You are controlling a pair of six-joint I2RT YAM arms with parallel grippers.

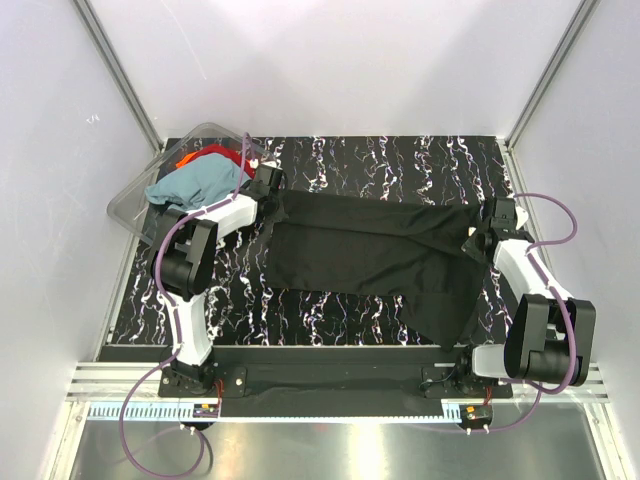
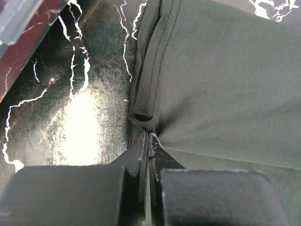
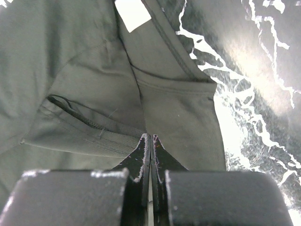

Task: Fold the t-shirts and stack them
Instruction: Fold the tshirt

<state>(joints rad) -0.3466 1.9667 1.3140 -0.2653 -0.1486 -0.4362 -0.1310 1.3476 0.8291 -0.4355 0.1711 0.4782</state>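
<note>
The left gripper pinches the black t-shirt at its left edge. The right gripper pinches its right edge.

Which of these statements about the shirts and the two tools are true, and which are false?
1. The black t-shirt lies on the table between the two arms. True.
2. The left tool is open and holds nothing. False: it is shut on an edge of the black t-shirt.
3. The teal-blue t-shirt is in the clear tub. True.
4. The red-orange t-shirt lies folded at the table's right side. False: it is in the tub at the far left, beside the teal-blue one.
5. The right tool is shut on the black t-shirt. True.
</note>
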